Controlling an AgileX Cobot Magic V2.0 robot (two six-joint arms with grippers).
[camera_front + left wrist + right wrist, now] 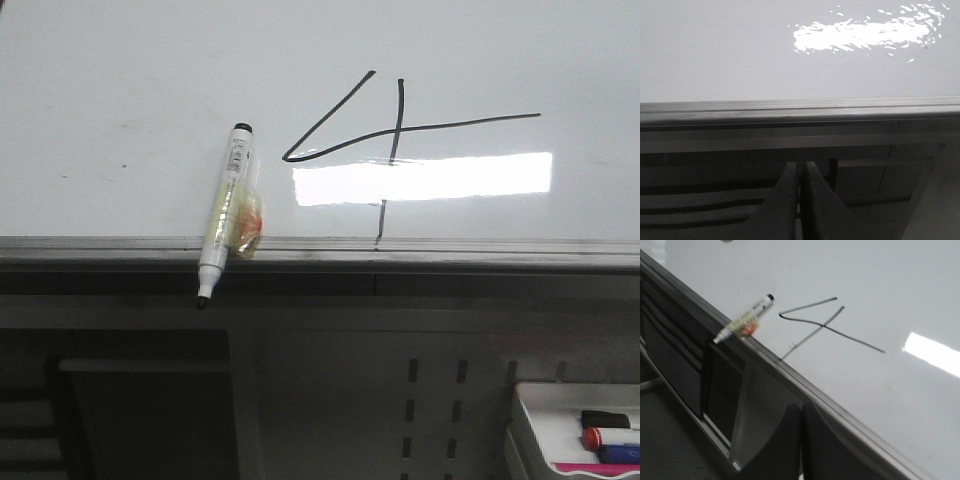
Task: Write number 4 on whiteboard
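A thin black open-topped number 4 (395, 130) is drawn on the glossy whiteboard (120, 90); it also shows in the right wrist view (822, 325). A white marker (224, 212) with a yellow-orange wrap lies on the board, its tip hanging over the grey edge rail (450, 245); the right wrist view shows it too (742, 322). My left gripper (801, 167) is shut and empty, below the rail. My right gripper (801, 407) is shut and empty, near the rail, apart from the marker. Neither gripper shows in the front view.
A grey perforated panel (430, 400) stands below the rail. A white tray (540, 420) at the lower right holds other markers (610, 437). A dark opening (140, 420) lies below left. Bright light glare (420, 178) sits on the board.
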